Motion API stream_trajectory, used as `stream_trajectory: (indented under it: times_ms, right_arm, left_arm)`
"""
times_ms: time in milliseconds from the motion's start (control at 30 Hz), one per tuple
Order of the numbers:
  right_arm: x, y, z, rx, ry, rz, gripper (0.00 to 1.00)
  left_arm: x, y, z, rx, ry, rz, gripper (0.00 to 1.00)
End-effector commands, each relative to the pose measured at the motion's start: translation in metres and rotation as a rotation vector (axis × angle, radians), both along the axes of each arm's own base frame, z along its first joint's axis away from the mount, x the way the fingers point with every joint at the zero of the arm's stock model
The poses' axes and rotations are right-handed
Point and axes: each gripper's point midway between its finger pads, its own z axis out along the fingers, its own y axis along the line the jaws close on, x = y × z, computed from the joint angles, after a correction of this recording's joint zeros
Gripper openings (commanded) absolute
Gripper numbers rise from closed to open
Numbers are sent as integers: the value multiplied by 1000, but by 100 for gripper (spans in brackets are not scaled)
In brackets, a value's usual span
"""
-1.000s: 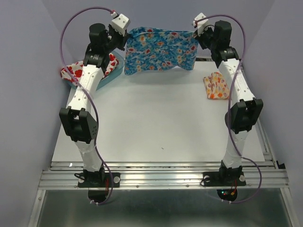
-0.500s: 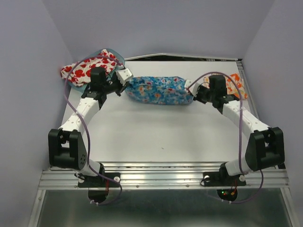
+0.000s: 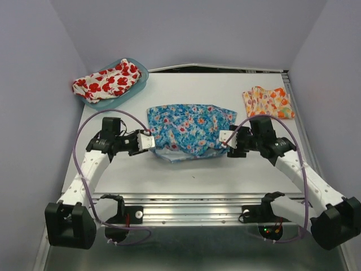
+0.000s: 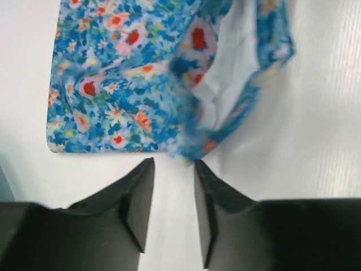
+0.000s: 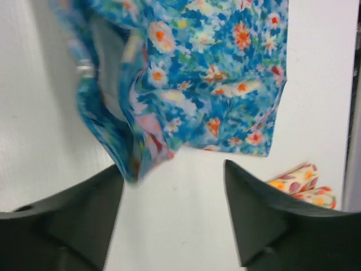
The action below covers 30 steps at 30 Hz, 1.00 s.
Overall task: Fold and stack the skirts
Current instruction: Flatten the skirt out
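The blue skirt (image 3: 189, 130) lies spread on the middle of the table, its near edge doubled and slightly raised. My left gripper (image 3: 151, 141) sits at its near left corner, open. In the left wrist view the blue skirt (image 4: 124, 73) ends just past the tips of the left gripper (image 4: 173, 165), with nothing between them. My right gripper (image 3: 224, 138) is at the near right corner, wide open. The right wrist view shows the blue skirt (image 5: 214, 73) with a blurred fold hanging just beyond the right gripper (image 5: 173, 167). The white poppy skirt (image 3: 107, 81) lies in the tub. The orange skirt (image 3: 268, 101) lies folded at back right.
The teal tub (image 3: 143, 73) stands at the back left corner. The orange skirt (image 5: 302, 183) shows at the right edge of the right wrist view. Purple walls close in the table on three sides. A metal rail runs along the near edge.
Both arms came down and toward the near edge, carrying the blue skirt from the air at the back onto the middle of the table. Both grippers opened and let it go.
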Motion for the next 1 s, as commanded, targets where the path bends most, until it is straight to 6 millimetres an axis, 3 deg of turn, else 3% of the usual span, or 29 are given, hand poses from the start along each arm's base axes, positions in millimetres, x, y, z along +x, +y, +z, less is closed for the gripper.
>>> stream_trajectory:
  times_ms: [0, 67, 100, 200, 267, 367, 433, 600, 767, 933, 967]
  right_arm:
    - [-41, 1, -4, -6, 33, 78, 89]
    - [-36, -7, 3, -20, -16, 35, 95]
    - [-32, -9, 8, -20, -41, 9, 96]
    - [-16, -16, 14, -4, -24, -120, 93]
    - [-3, -13, 18, 26, 0, -184, 89]
    - [16, 3, 19, 110, 130, -283, 80]
    - [31, 17, 19, 155, 223, -334, 75]
    - [20, 38, -11, 136, 525, -351, 64]
    - [10, 23, -62, 43, 606, -432, 59]
    - [14, 10, -56, 64, 581, -535, 59]
    - [18, 6, -53, 74, 572, -559, 59]
  left_arm:
    - [-33, 14, -7, 103, -27, -72, 49]
    - [-32, 15, 6, 69, -19, -3, 54]
    - [-29, 15, 21, 50, -49, 26, 64]
    - [-18, 14, 48, -30, -45, 135, 69]
    - [7, 15, 66, -90, -51, 246, 70]
    - [36, 12, 73, -176, 70, 372, 66]
    - [45, 7, 69, -220, 180, 424, 60]
    - [61, -10, 40, -224, 377, 462, 56]
    - [58, -28, 5, -106, 393, 482, 55]
    - [33, -46, -20, 14, 413, 452, 57]
    - [30, -41, -28, 54, 406, 477, 57]
